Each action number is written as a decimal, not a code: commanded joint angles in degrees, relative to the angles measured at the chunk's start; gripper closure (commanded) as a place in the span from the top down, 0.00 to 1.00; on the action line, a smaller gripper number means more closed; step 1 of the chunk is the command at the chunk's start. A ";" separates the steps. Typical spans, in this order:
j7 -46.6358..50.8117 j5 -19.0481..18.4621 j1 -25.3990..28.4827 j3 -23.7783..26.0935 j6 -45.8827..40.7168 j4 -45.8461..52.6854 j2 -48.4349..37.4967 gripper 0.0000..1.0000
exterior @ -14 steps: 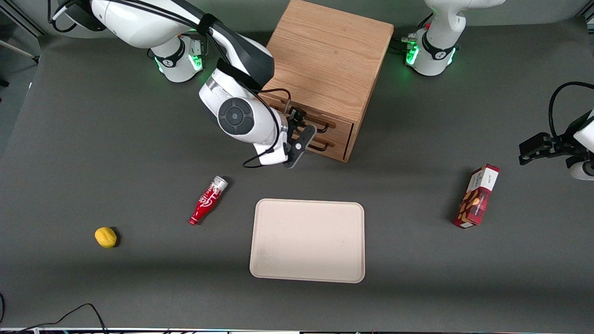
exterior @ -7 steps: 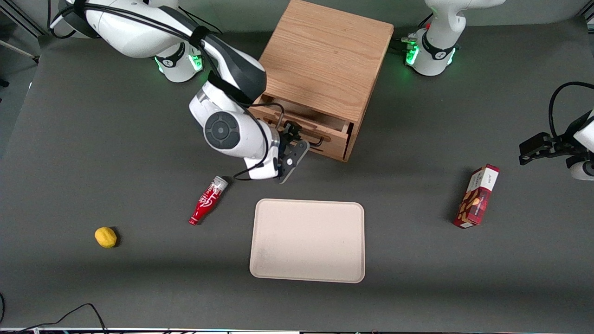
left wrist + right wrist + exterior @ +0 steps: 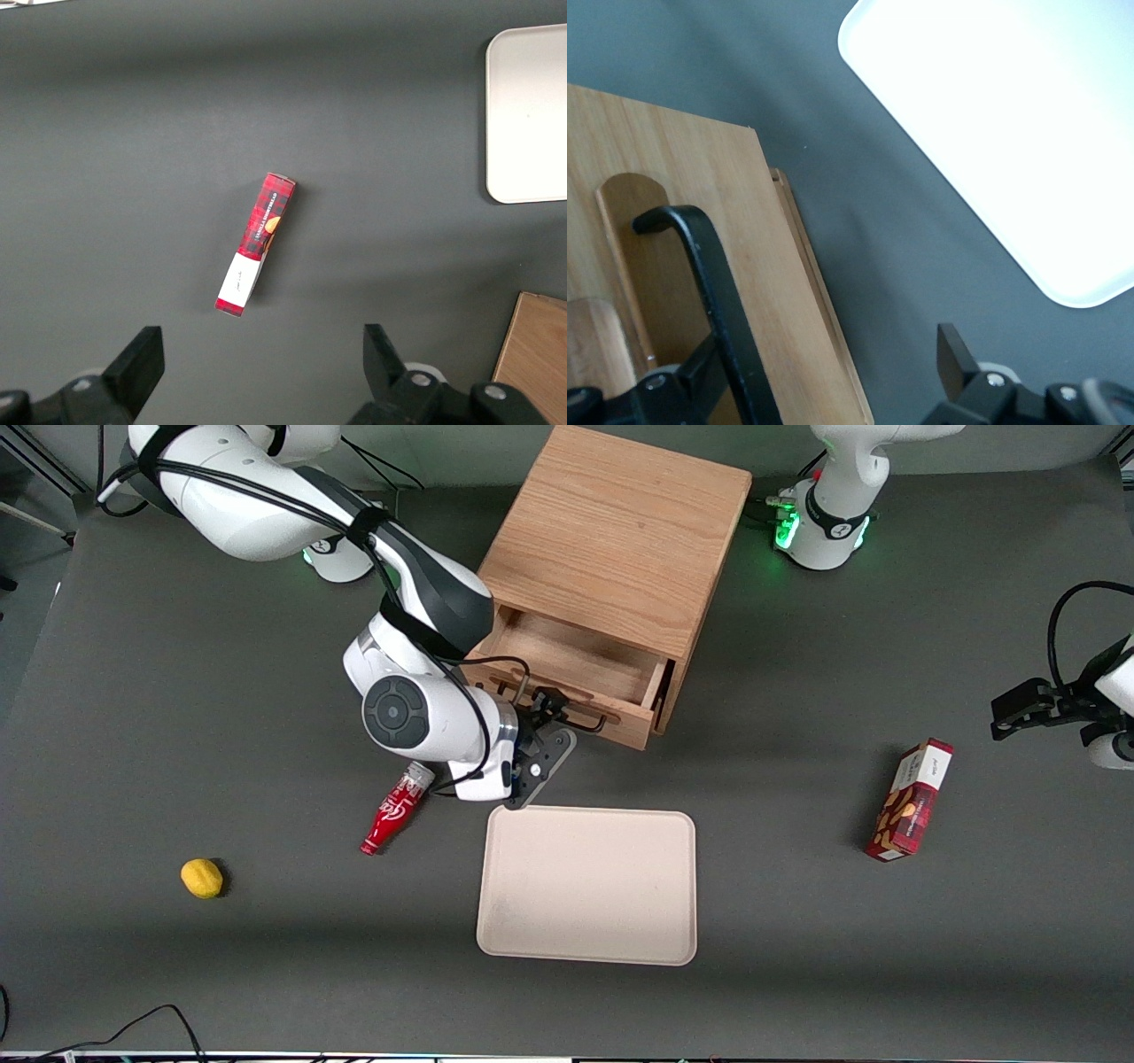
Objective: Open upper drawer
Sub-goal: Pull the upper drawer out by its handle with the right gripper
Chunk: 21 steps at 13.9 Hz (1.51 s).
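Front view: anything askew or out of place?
Nothing damaged or spilled. The red bottle lies on its side beside the tray. The gripper is at the upper drawer handle; the drawer stands open.

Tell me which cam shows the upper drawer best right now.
Front view: the whole upper drawer shows, pulled out of the cabinet, with the gripper at its black handle. The right wrist view gives only a close part of the front and handle; the left wrist view shows none of the drawer.

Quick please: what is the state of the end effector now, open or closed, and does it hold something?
End effector: at the handle of the pulled-out upper drawer; open, holding nothing.
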 commanded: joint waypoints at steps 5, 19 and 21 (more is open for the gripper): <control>0.49 -2.27 0.56 -1.64 -5.36 9.37 4.64 1.00; -2.76 -2.44 1.26 -6.13 -5.27 20.17 11.31 1.00; -3.72 -2.44 1.18 -6.48 -5.27 22.37 12.63 1.00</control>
